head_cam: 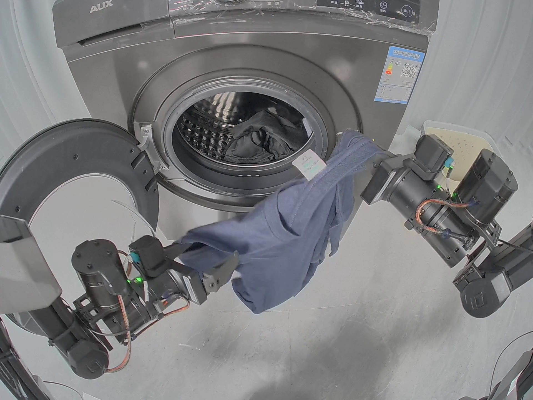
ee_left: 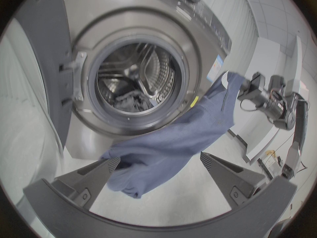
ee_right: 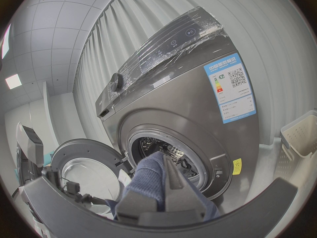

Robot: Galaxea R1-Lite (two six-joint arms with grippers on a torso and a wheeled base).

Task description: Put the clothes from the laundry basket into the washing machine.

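Observation:
A blue garment [head_cam: 288,223] hangs in front of the washing machine [head_cam: 250,56], below its open drum [head_cam: 244,129]. My right gripper [head_cam: 373,156] is shut on the garment's upper end [ee_right: 148,179], to the right of the drum opening. My left gripper [head_cam: 208,254] is open at the garment's lower left end. The cloth [ee_left: 165,142] drapes between its spread fingers [ee_left: 109,169] and touches one of them. Dark clothes [head_cam: 258,137] lie inside the drum. The white laundry basket [head_cam: 472,140] stands behind my right arm, to the right of the machine.
The round machine door [head_cam: 72,184] is swung fully open to the left, just above my left arm. Bare grey floor [head_cam: 361,318] lies in front of the machine. Curtains [ee_right: 264,33] hang behind it.

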